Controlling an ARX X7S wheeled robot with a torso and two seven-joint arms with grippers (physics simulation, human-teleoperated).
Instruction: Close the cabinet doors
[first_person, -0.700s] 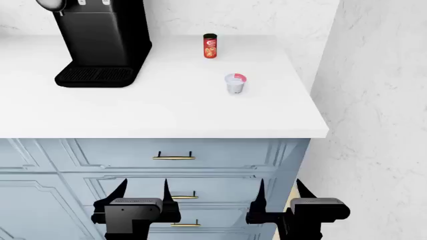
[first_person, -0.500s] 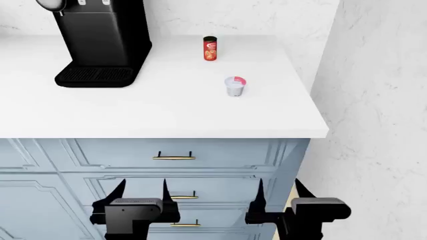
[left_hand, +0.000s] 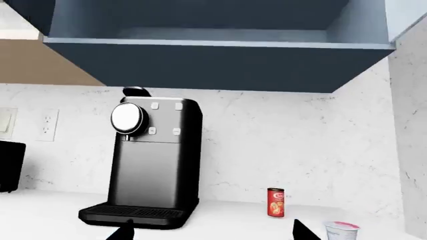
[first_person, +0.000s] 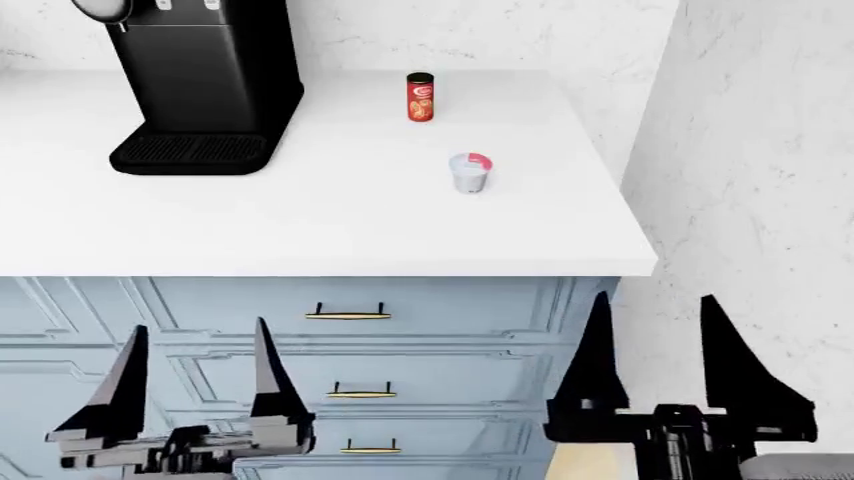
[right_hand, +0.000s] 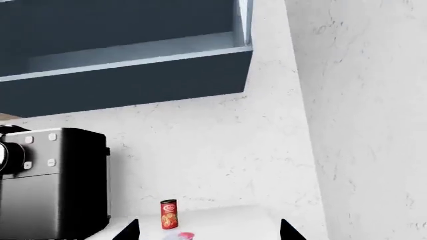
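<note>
The wall cabinet (left_hand: 213, 65) above the counter stands open, its dark blue inside (left_hand: 200, 15) showing. One door (left_hand: 27, 9) swings out at one side and a light blue door (left_hand: 408, 15) at the other. In the right wrist view the same cabinet (right_hand: 120, 85) shows with a door edge-on (right_hand: 245, 22). The cabinet is out of the head view. My left gripper (first_person: 196, 330) (left_hand: 212, 234) and right gripper (first_person: 654, 298) (right_hand: 210, 232) both stand open and empty, fingers pointing up, in front of the counter and well below the cabinet.
On the white counter (first_person: 334, 220) stand a black coffee machine (first_person: 200, 80), a red can (first_person: 420, 95) and a small pink-lidded cup (first_person: 470, 170). Blue drawers with brass handles (first_person: 347, 315) lie below. A marble wall (first_person: 761, 180) bounds the right side.
Both grippers have risen in the head view and spread apart, the left one shifting left and the right one shifting right. Nothing on the counter moved.
</note>
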